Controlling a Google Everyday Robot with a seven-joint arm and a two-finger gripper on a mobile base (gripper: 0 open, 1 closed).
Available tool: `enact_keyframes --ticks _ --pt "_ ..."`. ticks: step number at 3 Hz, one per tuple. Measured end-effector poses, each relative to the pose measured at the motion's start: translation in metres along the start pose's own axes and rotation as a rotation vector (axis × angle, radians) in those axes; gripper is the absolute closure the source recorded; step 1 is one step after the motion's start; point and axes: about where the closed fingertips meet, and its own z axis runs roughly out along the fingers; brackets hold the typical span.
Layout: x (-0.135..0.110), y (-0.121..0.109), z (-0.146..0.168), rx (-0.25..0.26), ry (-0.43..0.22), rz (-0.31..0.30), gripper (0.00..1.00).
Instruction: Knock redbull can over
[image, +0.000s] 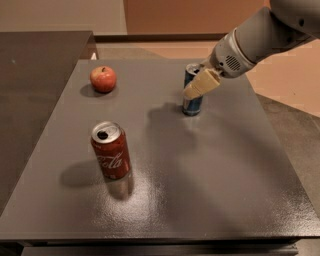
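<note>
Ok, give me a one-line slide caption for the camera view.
Gripper overlapping the upper half of the upright redbull can on the grey table; cola can and apple stand apart.
</note>
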Motion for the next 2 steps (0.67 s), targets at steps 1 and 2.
enact_keyframes --ticks 1,2 --pt "-0.001 0.0 -0.004 -0.017 -0.02 0.01 0.64" --pt "-0.006 0.003 -0.015 -0.024 -0.027 0.0 0.88"
